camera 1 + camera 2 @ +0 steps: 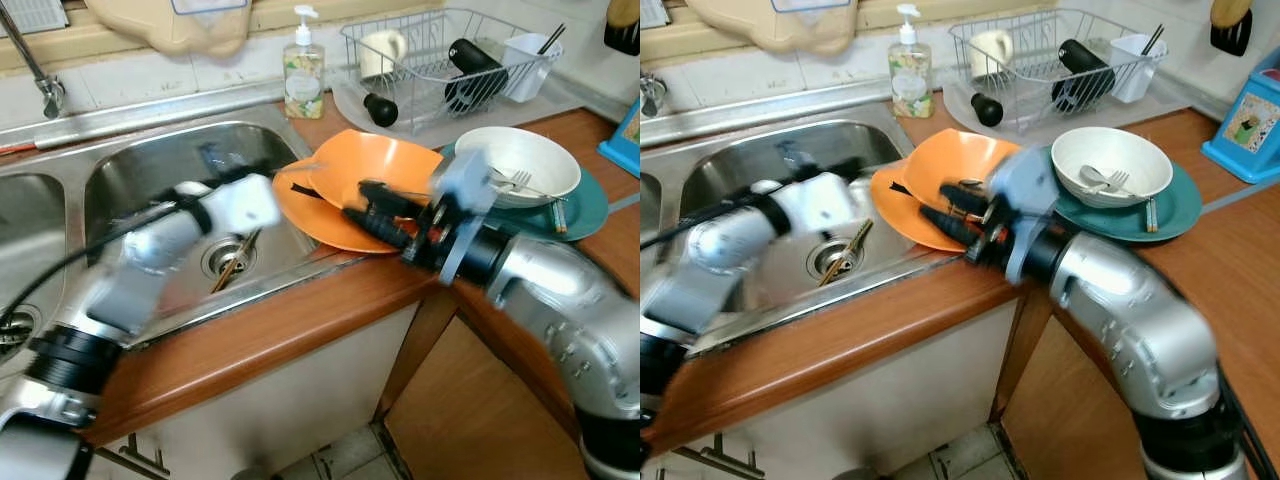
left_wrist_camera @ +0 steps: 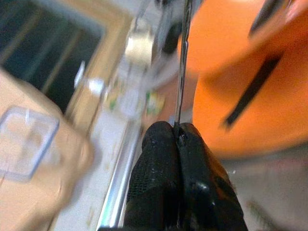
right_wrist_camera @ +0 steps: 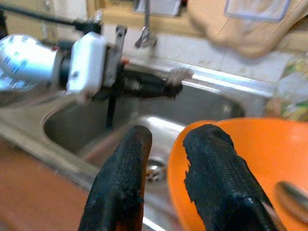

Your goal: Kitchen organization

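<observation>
The orange bowl (image 1: 375,170) sat tilted on an orange plate (image 1: 310,215) at the right edge of the stainless sink (image 1: 150,170), the plate's rim hanging over the basin.

My right gripper (image 1: 945,205) reached in over the wooden counter (image 1: 840,340) to the bowl's near rim. In the right wrist view its 2 black fingers (image 3: 216,178) stood a small gap apart, 1 over the bowl's rim and the other outside it, with nothing clearly pinched between them. A spoon bowl (image 3: 291,197) lay inside the orange dish there.

My left gripper (image 2: 178,139) hung over the sink basin, blurred, its fingers pressed together on a thin metal utensil (image 2: 182,72) that ran up past the orange rim; I could not tell which kind of utensil it was. 2 more utensils (image 1: 235,262) lay across the sink drain.

To the right, a white bowl (image 1: 515,160) holding a fork (image 1: 515,180) rested on a teal plate (image 1: 590,205), with chopsticks (image 1: 558,215) on that plate's rim. Behind stood a soap dispenser (image 1: 303,70) and a wire dish rack (image 1: 440,60) with a black bottle (image 1: 475,65), a white cup (image 1: 382,50) and a white utensil holder (image 1: 530,62). A blue box (image 1: 1248,125) stood at the counter's far right.
</observation>
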`<state>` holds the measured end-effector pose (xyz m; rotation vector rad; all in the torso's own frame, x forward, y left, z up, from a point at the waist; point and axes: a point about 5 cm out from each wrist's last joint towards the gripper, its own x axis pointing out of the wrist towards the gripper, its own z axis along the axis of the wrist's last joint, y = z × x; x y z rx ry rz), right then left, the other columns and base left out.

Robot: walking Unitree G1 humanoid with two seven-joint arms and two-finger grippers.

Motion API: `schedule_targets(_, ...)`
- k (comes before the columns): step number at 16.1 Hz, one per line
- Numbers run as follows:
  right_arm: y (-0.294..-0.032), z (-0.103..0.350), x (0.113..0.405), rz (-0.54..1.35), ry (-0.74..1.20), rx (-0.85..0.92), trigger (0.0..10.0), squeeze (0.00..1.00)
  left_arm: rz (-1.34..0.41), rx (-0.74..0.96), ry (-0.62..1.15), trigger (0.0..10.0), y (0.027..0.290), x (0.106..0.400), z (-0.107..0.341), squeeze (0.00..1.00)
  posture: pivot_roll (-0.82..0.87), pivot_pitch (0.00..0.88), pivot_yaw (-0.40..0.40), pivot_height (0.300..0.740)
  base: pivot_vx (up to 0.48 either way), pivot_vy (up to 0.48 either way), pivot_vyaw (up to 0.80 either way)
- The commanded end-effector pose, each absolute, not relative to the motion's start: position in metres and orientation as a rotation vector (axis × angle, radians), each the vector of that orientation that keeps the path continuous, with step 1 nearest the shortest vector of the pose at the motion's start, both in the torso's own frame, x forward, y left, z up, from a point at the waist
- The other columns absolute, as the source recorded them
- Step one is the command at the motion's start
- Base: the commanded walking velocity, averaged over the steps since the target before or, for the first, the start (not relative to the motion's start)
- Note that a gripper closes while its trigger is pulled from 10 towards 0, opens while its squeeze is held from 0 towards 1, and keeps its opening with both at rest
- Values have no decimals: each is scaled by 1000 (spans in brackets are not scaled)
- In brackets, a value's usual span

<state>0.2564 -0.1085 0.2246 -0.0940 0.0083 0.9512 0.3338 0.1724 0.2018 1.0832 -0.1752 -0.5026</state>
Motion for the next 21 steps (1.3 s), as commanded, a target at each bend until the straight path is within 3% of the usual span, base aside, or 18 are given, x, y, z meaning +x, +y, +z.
schedule_targets(1,-106,226,253,957,-16,-144,10000,0,-442,1109,-105,0,186,340,202,0,-56,0,44,740,0,0,0)
schedule_targets(5,-101,215,253,925,-13,-229,10000,0,-361,1125,111,392,213,349,182,0,-61,0,50,740,0,0,0)
schedule_targets(6,-96,212,251,925,-23,-237,10000,0,-344,1122,176,1490,219,352,173,0,-60,0,49,740,0,0,0)
schedule_targets(8,-91,205,248,941,-17,-246,10000,0,-307,1099,295,2314,227,354,157,0,-60,0,49,740,0,0,0)
schedule_targets(9,-89,202,247,945,-10,-255,10000,0,-298,1100,351,3412,231,354,149,0,-62,0,49,740,0,0,0)
schedule_targets(10,-87,199,246,946,-5,-266,10000,0,-298,1100,398,5490,233,354,141,0,-62,0,47,740,0,0,0)
schedule_targets(11,-86,196,246,938,-4,-273,10000,0,-299,1101,431,9647,233,355,136,0,-62,0,47,740,0,0,0)
schedule_targets(14,-82,192,247,910,-13,-259,10000,0,-319,1079,498,10000,233,356,124,0,-66,0,51,740,0,0,0)
schedule_targets(15,-81,190,246,916,-10,-265,10000,0,-336,1049,529,10000,232,355,120,67,-66,0,51,740,0,0,0)
schedule_targets(16,-80,188,245,920,-7,-269,10000,0,-340,1035,552,10000,232,355,118,1000,-66,0,51,740,0,0,0)
schedule_targets(21,-81,185,246,911,-3,-290,10000,0,-369,1013,599,10000,233,352,110,1000,-66,0,48,740,0,0,0)
